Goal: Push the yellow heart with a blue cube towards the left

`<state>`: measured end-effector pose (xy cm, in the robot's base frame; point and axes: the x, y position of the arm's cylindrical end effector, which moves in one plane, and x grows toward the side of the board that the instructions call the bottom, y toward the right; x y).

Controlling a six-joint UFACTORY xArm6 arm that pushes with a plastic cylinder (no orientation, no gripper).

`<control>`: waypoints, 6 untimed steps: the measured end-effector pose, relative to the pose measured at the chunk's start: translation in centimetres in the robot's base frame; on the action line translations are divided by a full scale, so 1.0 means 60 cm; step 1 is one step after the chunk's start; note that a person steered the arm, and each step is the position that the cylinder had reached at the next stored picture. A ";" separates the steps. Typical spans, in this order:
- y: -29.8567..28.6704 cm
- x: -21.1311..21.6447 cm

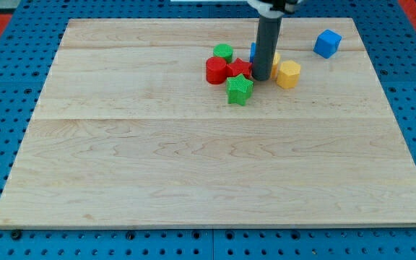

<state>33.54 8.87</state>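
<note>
My tip point(261, 78) stands in a cluster of blocks near the view's top centre. A yellow block, probably the heart point(275, 62), peeks out just right of the rod and is mostly hidden by it. A blue block point(253, 50) shows as a sliver at the rod's left edge, behind it. A second blue cube point(327, 43) sits apart at the view's top right. The tip is just right of the red star point(238, 69) and left of the yellow hexagon point(288, 74).
A green cylinder point(223, 51) and a red cylinder point(216, 71) sit left of the red star. A green star point(240, 89) lies just below it. The wooden board point(193, 166) rests on a blue pegboard surface.
</note>
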 end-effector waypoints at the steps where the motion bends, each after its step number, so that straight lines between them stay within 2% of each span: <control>1: 0.013 -0.067; 2: 0.127 -0.070; 3: 0.108 -0.062; 4: 0.182 -0.041; 5: 0.344 -0.059; 6: 0.300 -0.107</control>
